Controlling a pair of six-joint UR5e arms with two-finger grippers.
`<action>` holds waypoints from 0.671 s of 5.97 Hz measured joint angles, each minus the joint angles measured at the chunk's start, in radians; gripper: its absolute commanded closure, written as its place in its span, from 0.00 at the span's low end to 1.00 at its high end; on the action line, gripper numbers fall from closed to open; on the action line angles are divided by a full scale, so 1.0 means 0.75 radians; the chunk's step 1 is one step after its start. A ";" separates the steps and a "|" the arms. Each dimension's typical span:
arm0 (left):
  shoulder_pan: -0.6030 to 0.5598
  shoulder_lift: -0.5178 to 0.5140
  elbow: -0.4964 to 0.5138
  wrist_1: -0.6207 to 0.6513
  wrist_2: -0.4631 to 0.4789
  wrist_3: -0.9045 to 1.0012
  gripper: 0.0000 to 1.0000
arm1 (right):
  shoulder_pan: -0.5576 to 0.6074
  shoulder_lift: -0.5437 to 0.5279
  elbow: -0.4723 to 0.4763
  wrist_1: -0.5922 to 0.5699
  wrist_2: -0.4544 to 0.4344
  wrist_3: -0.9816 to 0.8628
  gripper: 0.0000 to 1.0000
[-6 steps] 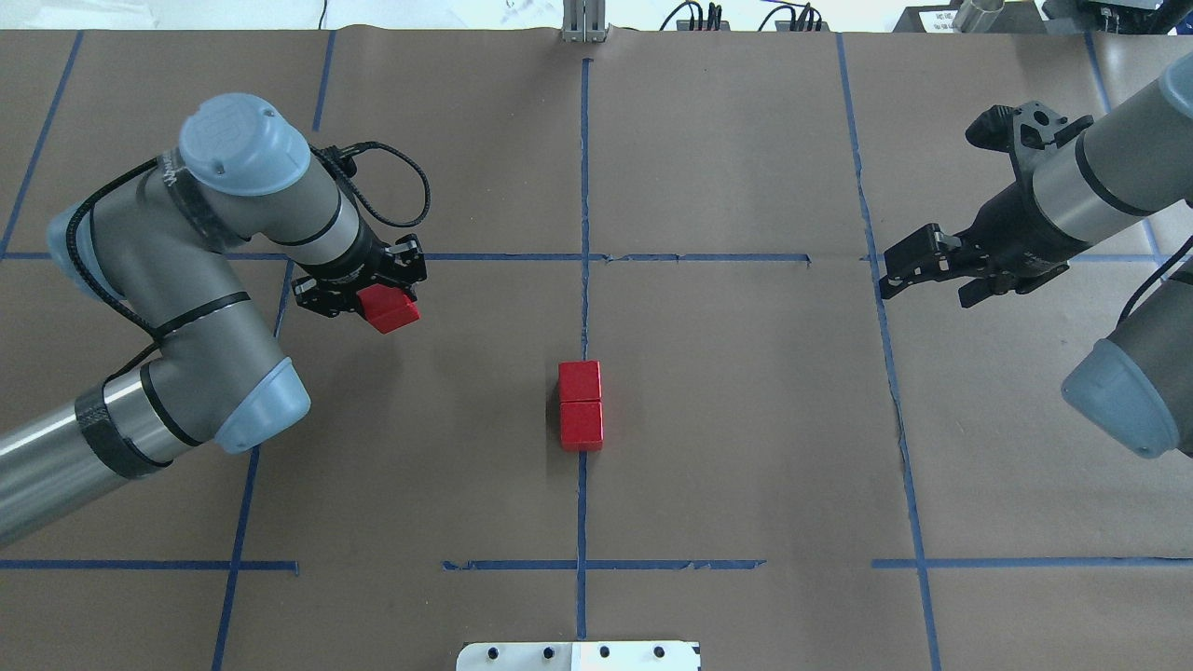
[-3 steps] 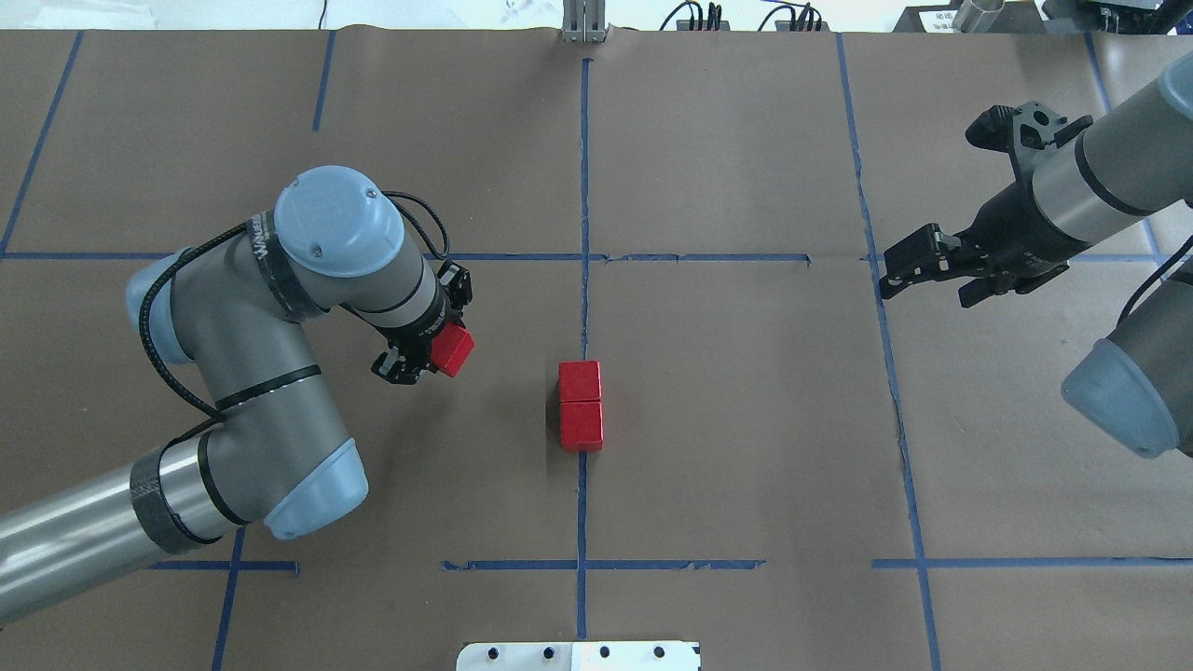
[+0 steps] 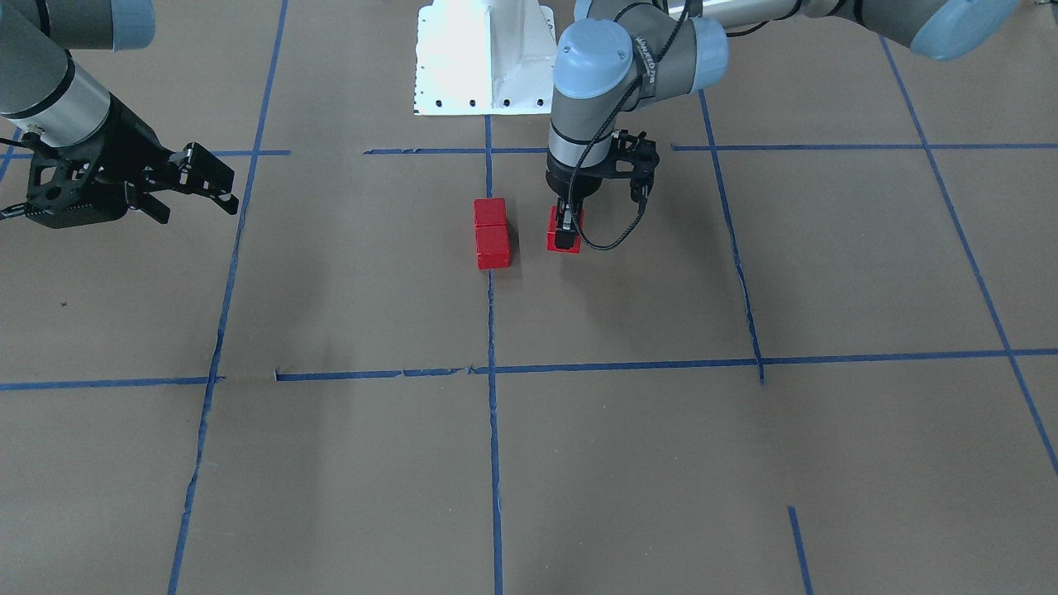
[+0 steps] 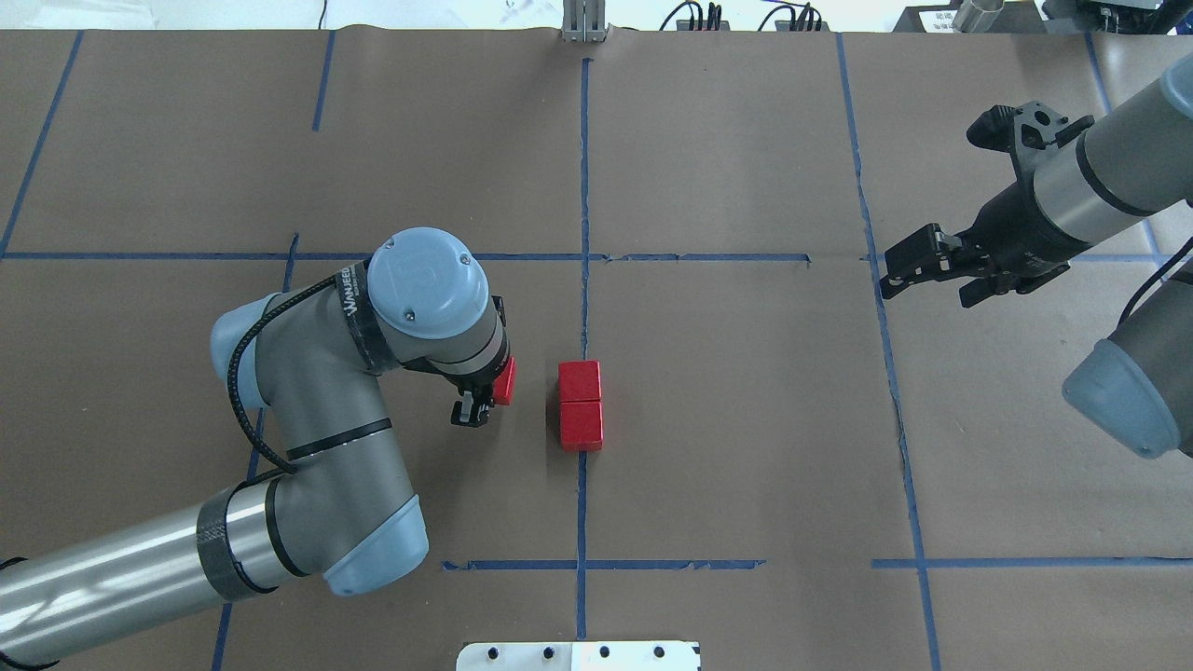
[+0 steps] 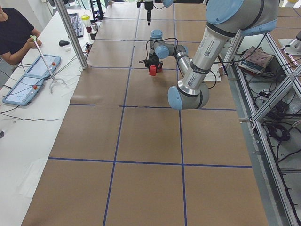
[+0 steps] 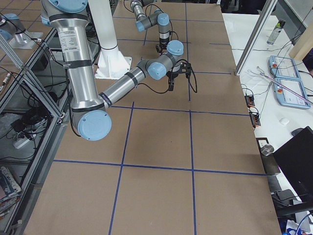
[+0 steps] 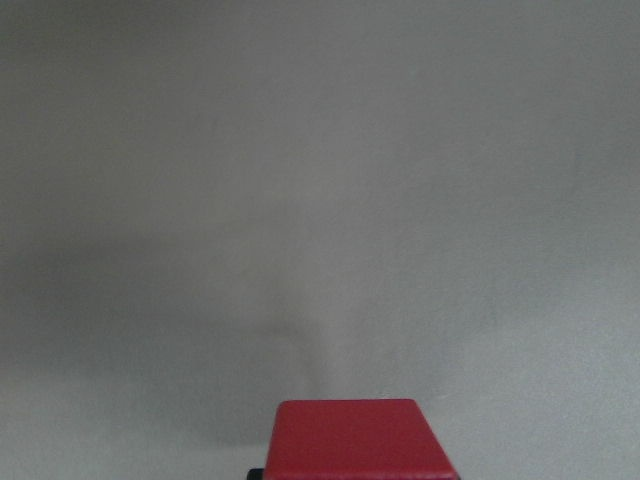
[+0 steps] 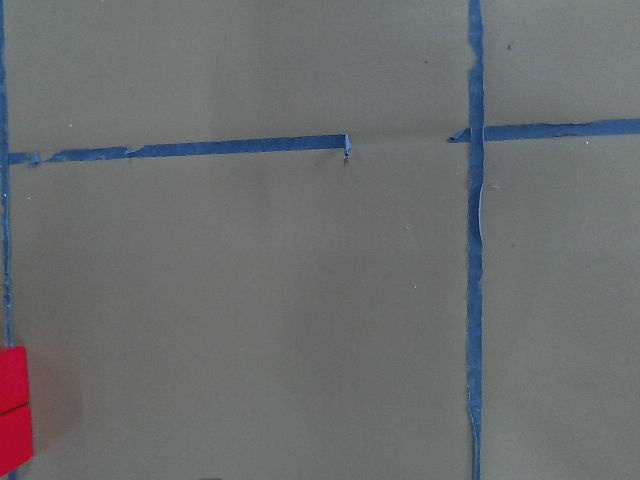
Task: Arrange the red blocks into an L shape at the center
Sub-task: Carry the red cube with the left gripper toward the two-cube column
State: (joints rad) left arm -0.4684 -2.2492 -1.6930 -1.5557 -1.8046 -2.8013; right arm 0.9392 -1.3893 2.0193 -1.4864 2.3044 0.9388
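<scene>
Two red blocks (image 4: 581, 403) (image 3: 492, 231) lie edge to edge on the blue tape line (image 4: 584, 186) at the center, and show at the left edge of the right wrist view (image 8: 12, 410). My left gripper (image 4: 494, 391) (image 3: 565, 238) points down, shut on the third red block (image 4: 504, 381) (image 3: 564, 241) (image 7: 355, 438). That block is a short gap to the left of the pair and low over the paper; I cannot tell whether it touches. My right gripper (image 4: 918, 284) (image 3: 198, 211) hangs open far to the right with nothing in it.
The white robot base plate (image 4: 578, 655) (image 3: 483, 58) sits at the near table edge. Blue tape lines divide the brown paper into cells. A person (image 5: 14, 33) sits by control tablets (image 5: 35, 77) at a side table beyond the far edge.
My left arm has swung right and nearer, carrying the red block from the left cell to just beside the pair at the center. The right arm has not moved.
</scene>
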 measured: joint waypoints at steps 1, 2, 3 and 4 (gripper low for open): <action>0.003 -0.005 0.009 -0.040 0.005 -0.098 0.99 | 0.000 -0.001 -0.001 0.000 0.000 0.000 0.00; 0.004 -0.007 0.025 -0.070 0.007 -0.158 0.97 | -0.001 -0.003 -0.001 0.000 -0.001 0.000 0.00; 0.005 -0.012 0.048 -0.093 0.007 -0.183 0.95 | -0.001 -0.006 0.000 0.000 -0.001 0.000 0.00; 0.005 -0.023 0.071 -0.112 0.007 -0.198 0.94 | 0.000 -0.007 0.000 0.000 -0.001 0.000 0.00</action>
State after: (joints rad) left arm -0.4649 -2.2667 -1.6394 -1.6398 -1.7994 -2.9496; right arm 0.9391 -1.3946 2.0193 -1.4864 2.3041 0.9388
